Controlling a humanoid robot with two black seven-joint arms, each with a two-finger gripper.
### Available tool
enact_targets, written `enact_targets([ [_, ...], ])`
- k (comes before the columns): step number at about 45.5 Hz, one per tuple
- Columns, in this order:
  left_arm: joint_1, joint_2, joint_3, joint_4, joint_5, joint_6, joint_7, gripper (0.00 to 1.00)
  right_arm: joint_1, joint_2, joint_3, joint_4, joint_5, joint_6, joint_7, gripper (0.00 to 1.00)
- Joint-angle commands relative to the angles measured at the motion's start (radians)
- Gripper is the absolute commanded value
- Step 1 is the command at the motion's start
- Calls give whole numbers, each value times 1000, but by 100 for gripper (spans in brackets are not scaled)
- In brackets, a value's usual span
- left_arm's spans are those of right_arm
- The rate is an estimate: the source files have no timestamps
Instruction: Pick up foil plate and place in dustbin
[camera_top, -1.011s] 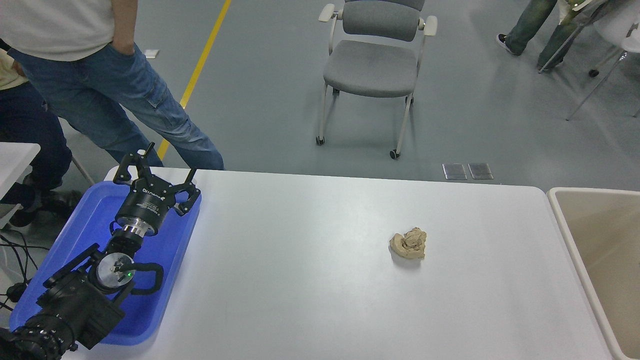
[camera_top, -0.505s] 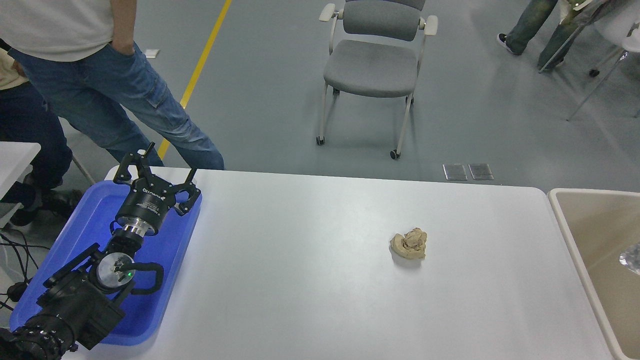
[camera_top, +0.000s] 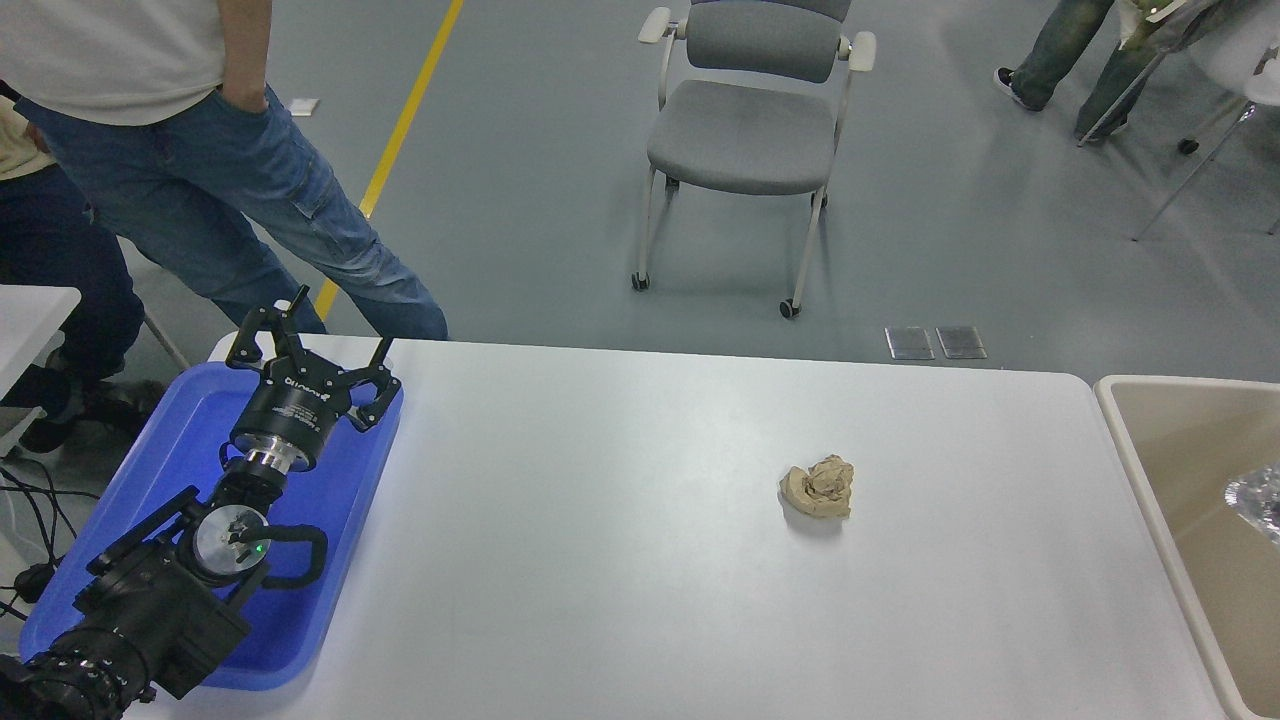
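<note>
Apparently the placing step is all but done: the foil plate (camera_top: 1258, 497) shows as a shiny scrap at the right edge, inside the dustbin (camera_top: 1150, 450), though the view cuts it off and whether it rests or falls is unclear. The right arm is out of view. The left pincer (camera_top: 308, 345) hangs parked over the blue tray (camera_top: 330, 560) at the far left, fingers spread wide, empty, well apart from the plate. A paper wad (camera_top: 818, 487) lies on the surface (camera_top: 600, 550). Next, likely only withdrawal.

Only the paper wad (camera_top: 818, 487) stands on the worktop (camera_top: 600, 560); bare surface lies all round it. Far left of it, the left hand (camera_top: 305, 345) hangs over the blue tray (camera_top: 330, 520).
</note>
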Motion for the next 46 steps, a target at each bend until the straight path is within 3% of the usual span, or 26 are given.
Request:
enact_targets([
  [1,-1,0,0,0,0,0,0,100,-13,3,2,-7,-4,-11,-2,63],
  [11,-1,0,-1,0,0,0,0,100,-11,-15,2,-4,-4,-34,-2,82],
  [17,-1,0,-1,0,0,0,0,100,-1,-23,3,16,-5,-22,-2,100],
  [29,-1,0,-1,0,-1,0,0,100,159,-166,-53,439,-197,-12,-1,100],
  [35,-1,0,-1,0,0,0,0,100,307,-216,-194,632,-203,-8,2,100],
  [46,-1,0,-1,0,-1,0,0,100,712,-199,-610,959,-205,-5,5,100],
])
